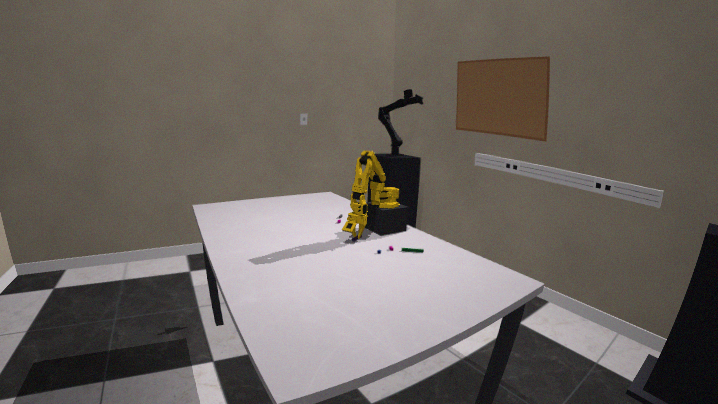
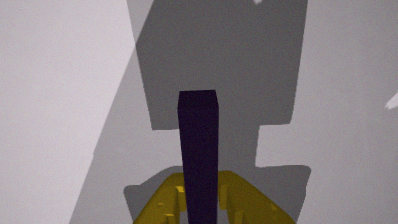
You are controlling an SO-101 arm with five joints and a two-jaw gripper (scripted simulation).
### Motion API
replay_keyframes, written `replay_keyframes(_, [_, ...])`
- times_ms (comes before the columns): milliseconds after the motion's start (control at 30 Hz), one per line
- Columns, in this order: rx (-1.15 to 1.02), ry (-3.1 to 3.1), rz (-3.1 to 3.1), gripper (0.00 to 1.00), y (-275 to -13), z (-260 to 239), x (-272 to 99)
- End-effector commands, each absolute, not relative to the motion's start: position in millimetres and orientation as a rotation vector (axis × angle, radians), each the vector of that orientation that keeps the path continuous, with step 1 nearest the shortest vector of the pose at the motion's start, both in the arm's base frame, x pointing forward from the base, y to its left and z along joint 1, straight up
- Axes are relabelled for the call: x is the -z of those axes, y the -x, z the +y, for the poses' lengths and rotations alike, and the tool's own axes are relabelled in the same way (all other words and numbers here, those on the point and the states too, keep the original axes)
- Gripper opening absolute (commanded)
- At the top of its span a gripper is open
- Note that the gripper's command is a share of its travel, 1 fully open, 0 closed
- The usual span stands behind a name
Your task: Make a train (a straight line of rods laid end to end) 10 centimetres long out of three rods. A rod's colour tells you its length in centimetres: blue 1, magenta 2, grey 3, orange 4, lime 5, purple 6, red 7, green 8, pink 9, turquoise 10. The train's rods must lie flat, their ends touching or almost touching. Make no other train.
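My yellow gripper (image 1: 355,233) is down at the table near the arm's base. In the wrist view its two jaws are shut on a dark purple rod (image 2: 199,150) that lies flat in the arm's shadow and points away from the camera. To the right on the table lie a green rod (image 1: 412,249), a small magenta rod (image 1: 390,248) and a small blue rod (image 1: 379,251), close together. Another small magenta rod (image 1: 338,220) and a dark small piece lie left of the gripper.
A black box (image 1: 386,219) holds the arm's base at the table's far edge. Behind it stands a black pedestal (image 1: 401,175) with a black arm. A white sliver (image 2: 391,101) shows at the right edge of the wrist view.
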State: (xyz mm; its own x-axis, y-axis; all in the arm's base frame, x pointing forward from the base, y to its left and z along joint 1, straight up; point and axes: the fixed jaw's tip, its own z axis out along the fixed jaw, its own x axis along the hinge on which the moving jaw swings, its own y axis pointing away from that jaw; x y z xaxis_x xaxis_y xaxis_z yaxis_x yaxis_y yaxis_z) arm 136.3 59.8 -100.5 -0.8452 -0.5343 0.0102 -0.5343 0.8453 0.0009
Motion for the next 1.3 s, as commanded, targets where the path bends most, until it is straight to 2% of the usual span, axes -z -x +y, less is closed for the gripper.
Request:
replay_keyframes(0, [-0.001, -0.878, -3.008, 0.0, -136, 61, 102])
replay_keyframes(900, [-0.001, -0.878, -3.008, 0.0, -139, 59, 67])
replay_keyframes(1267, [-0.001, -0.879, -3.008, 0.0, -139, 58, 64])
